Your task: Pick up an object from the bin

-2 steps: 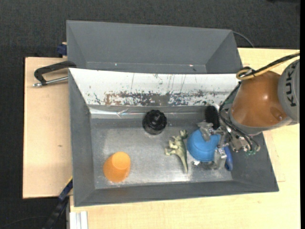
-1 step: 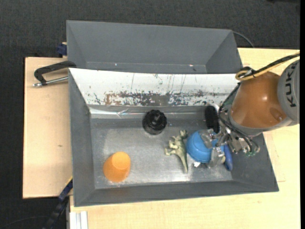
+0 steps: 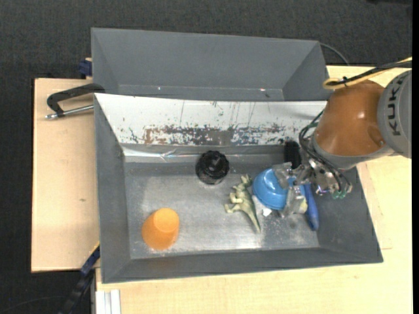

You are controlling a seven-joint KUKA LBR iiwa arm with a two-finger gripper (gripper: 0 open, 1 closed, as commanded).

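My gripper (image 3: pixel 296 188) is low in the right part of the bin, under the orange cover of the wrist. A blue round cup-like thing (image 3: pixel 267 187) lies right against its left side. Left of that sprawls a pale green toy dinosaur (image 3: pixel 243 204). A slim blue stick-like thing (image 3: pixel 311 215) lies just right of and below the gripper, near the bin's right wall. Whether the gripper holds any of them is hidden by its own body.
A black round thing (image 3: pixel 212 166) sits by the back wall in the middle. An orange cup (image 3: pixel 161 228) lies at the front left. The bin's right wall is close beside the gripper.
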